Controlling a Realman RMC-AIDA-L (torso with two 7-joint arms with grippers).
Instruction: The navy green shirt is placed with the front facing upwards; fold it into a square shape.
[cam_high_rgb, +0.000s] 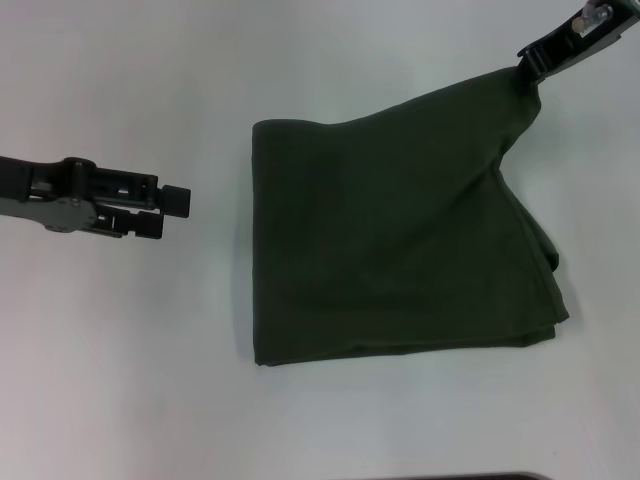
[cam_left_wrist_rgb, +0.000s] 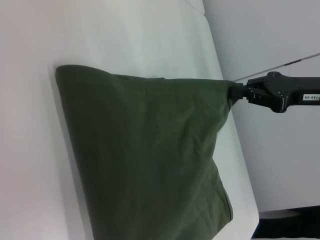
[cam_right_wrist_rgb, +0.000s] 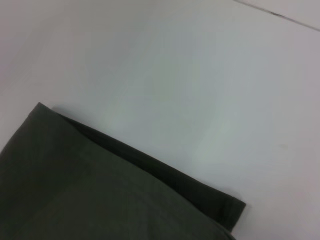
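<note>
The navy green shirt (cam_high_rgb: 400, 240) lies on the white desk (cam_high_rgb: 130, 380), already folded into a thick, roughly square stack with only plain green cloth showing. Three corners rest flat. The fourth, the far corner on the robot's right, is pulled up and outward into a taut peak.

That peak ends in the right end effector (cam_high_rgb: 533, 66), which is pinching the cloth, its fingers pressed together on the corner. In the left wrist view the same right end effector (cam_left_wrist_rgb: 239, 93) shows at the tip of the stretched cloth, holding it above the desk edge. The right wrist view shows only a flat folded corner of the shirt (cam_right_wrist_rgb: 100, 200) below it.

The left end effector (cam_high_rgb: 165, 212) hovers over bare desk to the left of the shirt, apart from its near left edge and holding nothing. Its two fingertips stand wide apart, so it reads as spread.

The relation that matters is that the held corner lies out beyond the stack's far right, so the shirt's body runs from the right end effector back toward the robot and to the left. The right arm is the one in contact. Squaring the stack likely means bringing that corner back inward over the fold before letting go.
</note>
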